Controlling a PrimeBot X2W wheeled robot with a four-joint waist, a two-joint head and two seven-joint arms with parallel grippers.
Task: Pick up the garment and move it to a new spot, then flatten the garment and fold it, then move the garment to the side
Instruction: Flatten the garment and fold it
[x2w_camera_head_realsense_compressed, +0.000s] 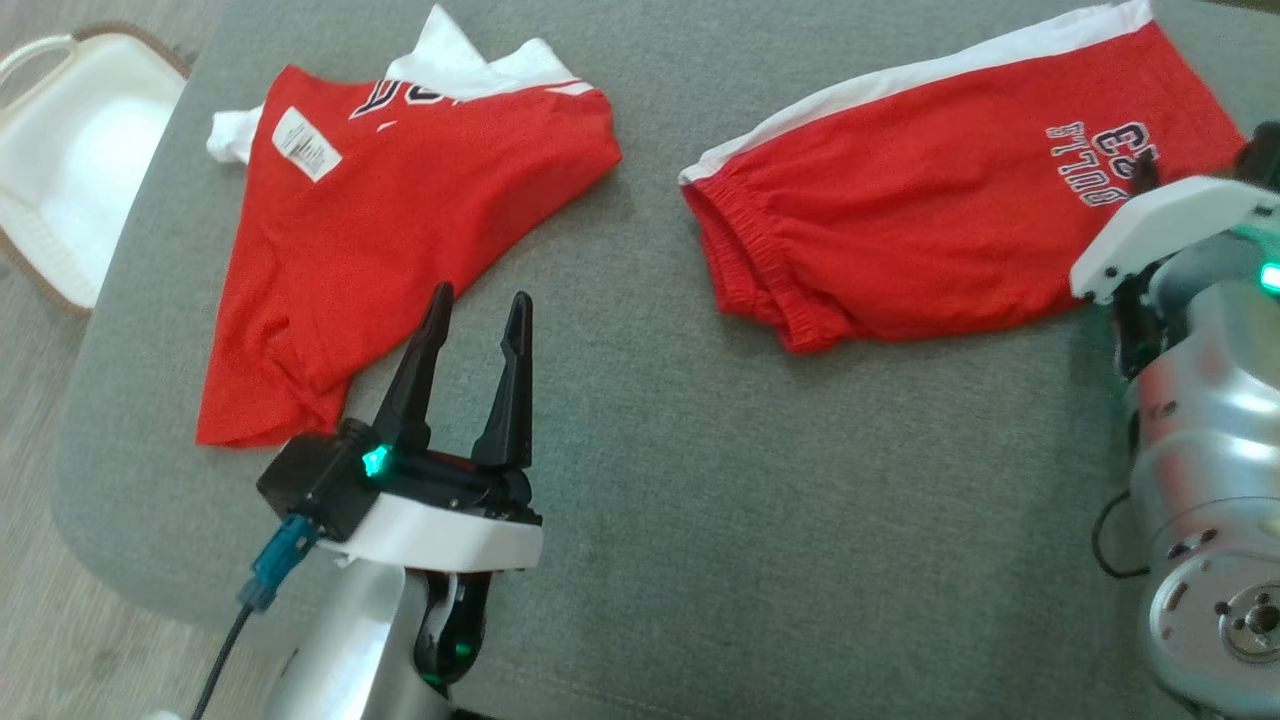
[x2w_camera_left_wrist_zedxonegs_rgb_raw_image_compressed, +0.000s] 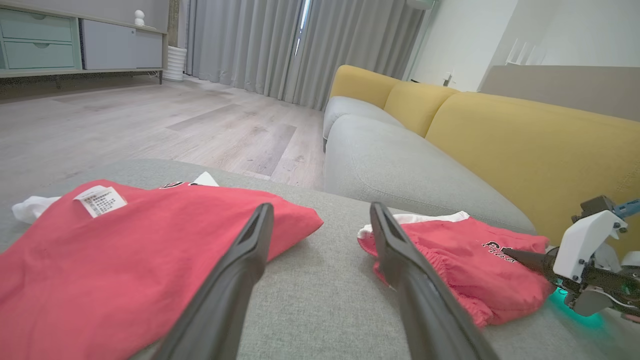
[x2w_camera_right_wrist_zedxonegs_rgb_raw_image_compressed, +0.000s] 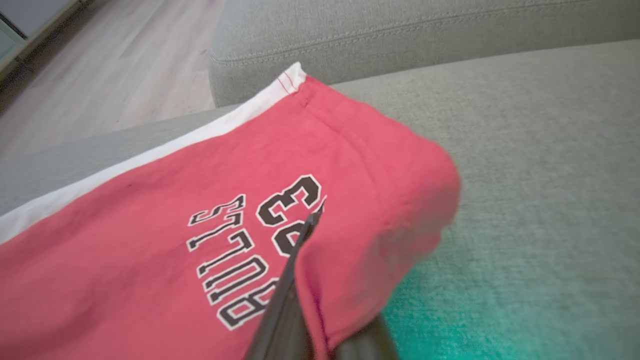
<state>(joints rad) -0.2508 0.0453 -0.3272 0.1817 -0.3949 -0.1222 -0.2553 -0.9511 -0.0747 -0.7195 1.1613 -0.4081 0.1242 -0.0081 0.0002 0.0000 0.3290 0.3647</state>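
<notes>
Shorts (x2w_camera_head_realsense_compressed: 930, 200) lie on the right of the cushion (x2w_camera_head_realsense_compressed: 640, 450), apart from the shirt (x2w_camera_head_realsense_compressed: 400, 230). Right gripper (x2w_camera_right_wrist_zedxonegs_rgb_raw_image_compressed: 315, 220): jaws closed, pinching the shorts' edge by the print. Left gripper (x2w_camera_head_realsense_compressed: 480, 295): jaws open, holding nothing. Recommended: lift slowly, check that both layers are caught, avoid dragging.

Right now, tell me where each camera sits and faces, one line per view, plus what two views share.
Head view: on the head, looking down at the grey cushion; left jaws open lower left, right arm at right edge.
Left wrist view: low over the cushion, facing the yellow sofa; left jaws rise open from below.
Right wrist view: close above the red shorts; right jaws shut on their edge.
Shared: head and left wrist views both show the red shirt and shorts.
</notes>
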